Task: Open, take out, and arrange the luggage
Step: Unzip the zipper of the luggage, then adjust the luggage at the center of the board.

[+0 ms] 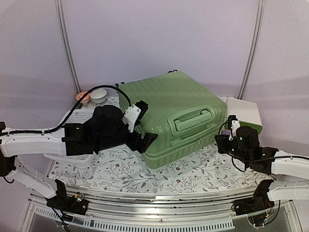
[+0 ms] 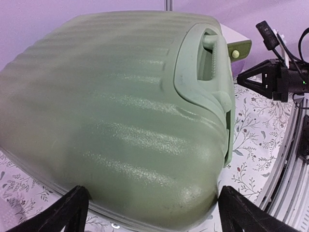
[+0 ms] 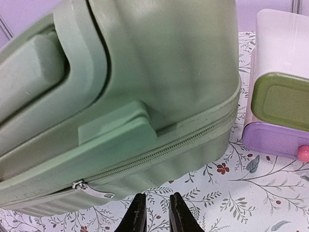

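The luggage (image 1: 176, 113) is a large light-green ribbed suitcase lying flat and closed on the flowered tablecloth, with its handle (image 1: 194, 119) facing the arms. My left gripper (image 1: 145, 140) is open wide, and the suitcase's near-left corner (image 2: 159, 193) sits between its black fingers (image 2: 70, 210). My right gripper (image 3: 157, 205) hovers over the cloth just in front of the zip seam. Its jaws stand a little apart with nothing between them. The metal zip pull (image 3: 94, 189) lies to their left.
A small white, green and purple box (image 1: 244, 113) stands right of the suitcase, close to the right arm. A white bowl (image 1: 99, 95) and a small dish (image 1: 83, 96) sit at the back left. The metal rail (image 1: 159, 200) runs along the near table edge.
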Robot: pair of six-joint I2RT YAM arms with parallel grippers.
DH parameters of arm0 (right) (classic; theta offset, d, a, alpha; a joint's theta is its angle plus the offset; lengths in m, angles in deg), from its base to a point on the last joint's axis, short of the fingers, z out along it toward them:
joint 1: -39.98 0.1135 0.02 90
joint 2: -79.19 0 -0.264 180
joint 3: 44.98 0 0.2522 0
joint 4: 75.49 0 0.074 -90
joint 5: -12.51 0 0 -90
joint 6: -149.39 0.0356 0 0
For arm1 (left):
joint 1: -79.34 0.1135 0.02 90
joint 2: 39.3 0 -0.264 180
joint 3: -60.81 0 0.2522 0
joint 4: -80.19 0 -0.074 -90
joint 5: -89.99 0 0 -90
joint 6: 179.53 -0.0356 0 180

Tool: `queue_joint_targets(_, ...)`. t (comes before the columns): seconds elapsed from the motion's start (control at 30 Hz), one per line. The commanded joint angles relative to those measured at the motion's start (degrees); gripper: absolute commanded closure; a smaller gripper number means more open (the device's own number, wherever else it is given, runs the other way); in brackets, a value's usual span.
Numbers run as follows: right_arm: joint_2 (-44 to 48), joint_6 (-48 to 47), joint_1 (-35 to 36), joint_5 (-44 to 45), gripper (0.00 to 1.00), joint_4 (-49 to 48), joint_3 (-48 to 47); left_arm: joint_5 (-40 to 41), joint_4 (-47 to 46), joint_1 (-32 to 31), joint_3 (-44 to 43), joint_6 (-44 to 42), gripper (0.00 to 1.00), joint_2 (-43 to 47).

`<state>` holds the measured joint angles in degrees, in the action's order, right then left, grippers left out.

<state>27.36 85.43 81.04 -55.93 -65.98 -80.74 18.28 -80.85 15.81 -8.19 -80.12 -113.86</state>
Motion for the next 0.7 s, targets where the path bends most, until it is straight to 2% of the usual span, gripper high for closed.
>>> queue_joint_targets(0.0, 1.7, -1.3, -1.7, -0.9, 0.82, 7.5, -5.6, -2.1, 0.4, 0.6, 0.9, 4.1, 0.04, 1.3)
queue_joint_targets(0.07, 1.8, -1.4, -3.0, -1.4, 0.82, 10.0, -8.5, -3.4, 0.1, 1.9, 1.5, 6.2, 0.04, 2.4)
queue_joint_targets(0.17, 2.1, -2.3, -4.9, -3.8, 0.71, 14.0, -12.7, -7.6, -0.1, 5.4, 2.9, 9.6, 0.03, 4.3)
queue_joint_targets(0.23, 2.7, -3.2, -6.3, -5.0, 0.60, 16.9, -16.0, -10.7, -0.2, 8.2, 3.9, 12.0, 0.03, 5.7)
queue_joint_targets(0.3, 3.4, -4.1, -7.7, -6.4, 0.39, 18.8, -19.4, -13.1, -0.4, 10.4, 4.7, 13.6, 0.03, 7.2)
queue_joint_targets(0.33, 3.6, -4.9, -8.6, -7.9, 0.24, 19.5, -21.0, -13.9, -0.4, 11.4, 5.1, 14.4, 0.03, 7.7)
queue_joint_targets(0.43, 1.6, -6.2, -13.8, -15.0, 0.03, 22.3, -26.7, -16.6, -0.4, 15.1, 5.8, 16.8, 0.02, 9.0)
queue_joint_targets(0.47, 0.3, -6.3, -15.6, -17.8, 0.00, 23.1, -28.5, -17.5, -0.8, 16.3, 6.1, 17.6, 0.02, 9.4)
queue_joint_targets(0.67, -10.0, -3.8, -24.8, -33.3, 0.01, 25.3, -37.6, -23.1, -3.2, 22.9, 6.6, 21.9, 0.02, 9.5)
